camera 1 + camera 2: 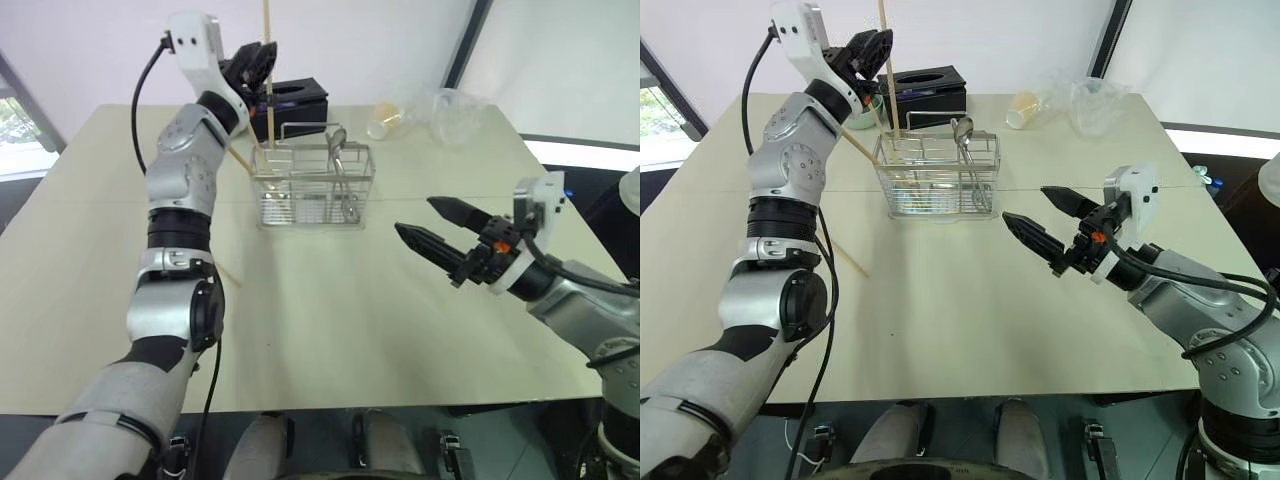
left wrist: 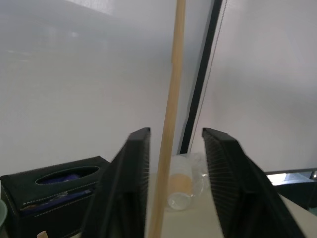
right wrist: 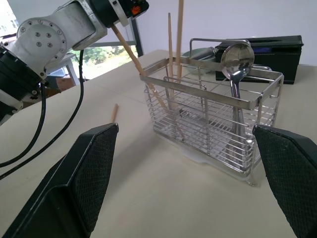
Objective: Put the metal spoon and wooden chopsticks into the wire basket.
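Observation:
The wire basket (image 1: 300,205) stands at the middle of the table's far half. The metal spoon (image 1: 338,138) stands in its right compartment, bowl up. One of the wooden chopsticks (image 1: 267,60) stands upright in the left compartment. Another chopstick (image 1: 860,146) leans slanted against that end. A further one (image 1: 850,260) lies on the table beside my left arm. My left gripper (image 1: 252,66) is raised above the basket's left end. It is open, and the upright chopstick (image 2: 171,114) runs between its fingers close to one of them. My right gripper (image 1: 414,214) hangs open to the right of the basket, empty.
A black tissue box (image 1: 297,100) sits just behind the basket, with a green bowl (image 3: 194,52) beside it. A tipped plastic cup (image 1: 384,120) and a crumpled clear bag (image 1: 452,115) lie at the far right. The beige table (image 1: 330,320) extends toward me.

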